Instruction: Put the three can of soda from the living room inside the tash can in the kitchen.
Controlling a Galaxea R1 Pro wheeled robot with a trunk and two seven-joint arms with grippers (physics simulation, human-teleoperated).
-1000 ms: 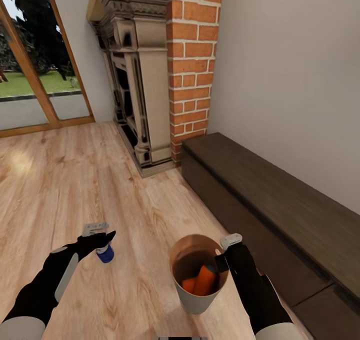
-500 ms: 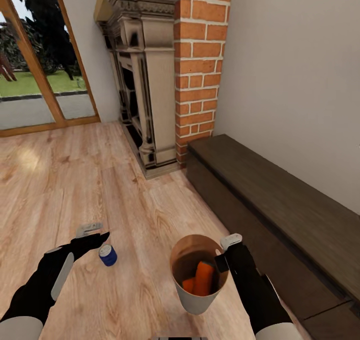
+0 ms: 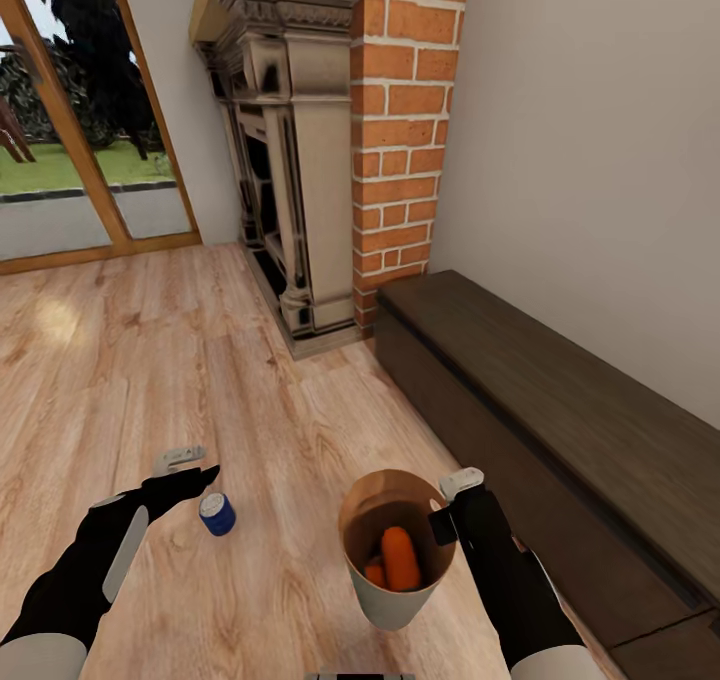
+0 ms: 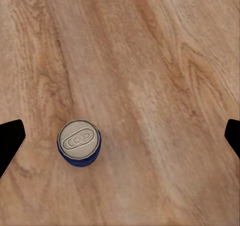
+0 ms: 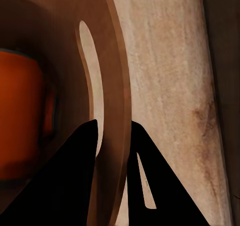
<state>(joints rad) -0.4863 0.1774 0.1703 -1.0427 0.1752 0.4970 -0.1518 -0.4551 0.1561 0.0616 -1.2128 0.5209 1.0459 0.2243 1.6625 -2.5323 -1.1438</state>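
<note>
Your left gripper (image 3: 190, 467) hangs wide open, holding nothing; the dark blue soda can (image 3: 216, 513) stands upright on the wooden floor (image 3: 200, 360) just below it, between the spread fingers. Your right gripper (image 3: 447, 505) pinches the rim of the trash can (image 3: 392, 600), with orange soda cans (image 3: 398, 558) inside, just beside its fingers.

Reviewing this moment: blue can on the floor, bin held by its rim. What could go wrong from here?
1. The blue can stands free on the floor, off-centre between the open left gripper's fingers in the wrist view; closing now could knock it over.
2. The right gripper pinches only the trash can's thin rim, so it could slip or tip, spilling the orange cans.
</note>
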